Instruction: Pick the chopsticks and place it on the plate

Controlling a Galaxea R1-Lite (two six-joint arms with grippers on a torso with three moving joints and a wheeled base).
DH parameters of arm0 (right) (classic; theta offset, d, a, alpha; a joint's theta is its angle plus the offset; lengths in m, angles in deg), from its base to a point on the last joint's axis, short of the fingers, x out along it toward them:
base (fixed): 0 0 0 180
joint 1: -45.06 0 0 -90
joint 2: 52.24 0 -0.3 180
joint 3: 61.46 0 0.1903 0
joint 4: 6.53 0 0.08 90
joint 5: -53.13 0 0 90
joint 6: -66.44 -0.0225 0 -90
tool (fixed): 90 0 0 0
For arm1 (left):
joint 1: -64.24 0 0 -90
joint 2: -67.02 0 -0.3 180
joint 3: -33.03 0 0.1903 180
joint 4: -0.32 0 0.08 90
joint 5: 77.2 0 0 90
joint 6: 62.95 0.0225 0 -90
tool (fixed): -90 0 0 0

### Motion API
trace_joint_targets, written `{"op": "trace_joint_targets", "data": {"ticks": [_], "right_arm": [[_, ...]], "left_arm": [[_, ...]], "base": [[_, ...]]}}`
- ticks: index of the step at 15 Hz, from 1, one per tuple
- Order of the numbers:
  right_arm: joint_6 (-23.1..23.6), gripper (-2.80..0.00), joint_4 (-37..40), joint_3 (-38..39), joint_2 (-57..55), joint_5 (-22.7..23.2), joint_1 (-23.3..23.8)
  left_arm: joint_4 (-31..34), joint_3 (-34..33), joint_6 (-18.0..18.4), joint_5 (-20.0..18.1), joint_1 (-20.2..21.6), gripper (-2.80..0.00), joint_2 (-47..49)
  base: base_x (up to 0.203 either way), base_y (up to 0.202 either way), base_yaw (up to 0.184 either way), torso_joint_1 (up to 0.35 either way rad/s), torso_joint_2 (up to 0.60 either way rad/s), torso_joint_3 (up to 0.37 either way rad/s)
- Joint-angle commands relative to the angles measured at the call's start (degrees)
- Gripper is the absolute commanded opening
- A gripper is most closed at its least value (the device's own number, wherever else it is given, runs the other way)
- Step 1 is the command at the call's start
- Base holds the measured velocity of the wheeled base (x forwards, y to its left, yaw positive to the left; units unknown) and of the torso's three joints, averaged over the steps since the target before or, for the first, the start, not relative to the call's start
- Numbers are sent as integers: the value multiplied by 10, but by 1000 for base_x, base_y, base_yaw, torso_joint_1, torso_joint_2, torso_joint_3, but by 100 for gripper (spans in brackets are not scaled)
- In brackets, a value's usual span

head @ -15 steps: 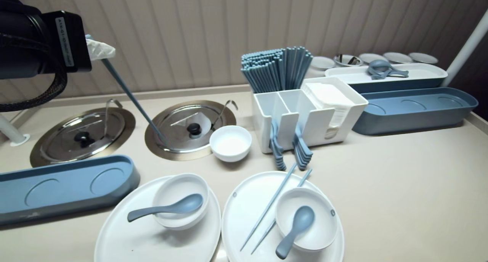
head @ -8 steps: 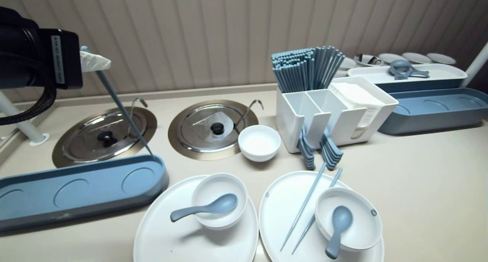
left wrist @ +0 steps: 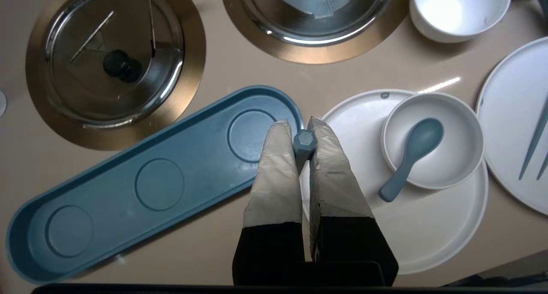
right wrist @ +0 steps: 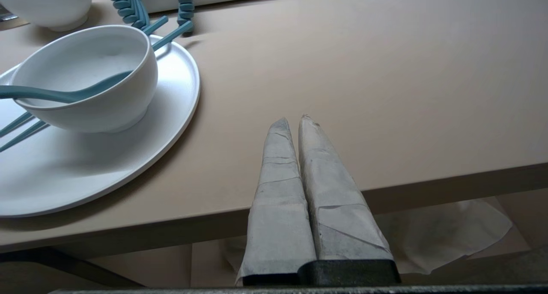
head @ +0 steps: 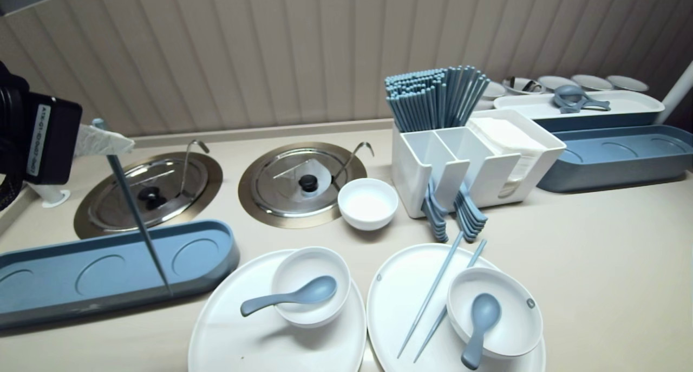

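Above the blue tray, the left gripper pinches a chopstick tight, while the right gripper is closed, empty.

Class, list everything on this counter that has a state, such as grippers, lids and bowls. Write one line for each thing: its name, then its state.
left gripper, shut on chopstick
chopstick, steeply tilted, tip down over blue tray
right gripper, shut, holding nothing
left pot lid, in place, closed
right pot lid, in place, closed
left bowl, upright, holds left spoon
right bowl, upright, holds right spoon
small bowl, upright, nothing inside
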Motion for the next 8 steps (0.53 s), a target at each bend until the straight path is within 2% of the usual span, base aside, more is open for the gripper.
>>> {"op": "trace_joint_targets", "data": {"ticks": [1, 3, 6, 8], "right_arm": [[0, -280, 0, 0, 0, -1, 0], [0, -280, 0, 0, 0, 0, 0], [0, -280, 0, 0, 0, 0, 0], [0, -280, 0, 0, 0, 0, 0]], "left_arm": [[24, 8, 0, 1, 0, -280, 15], [61, 15, 2, -4, -2, -280, 23], [133, 53, 1, -70, -4, -280, 65], [144, 57, 0, -81, -4, -280, 101]], "base": [[0, 0, 0, 0, 0, 0], [0, 0, 0, 0, 0, 0], [0, 0, 0, 0, 0, 0], [0, 0, 0, 0, 0, 0]]}}
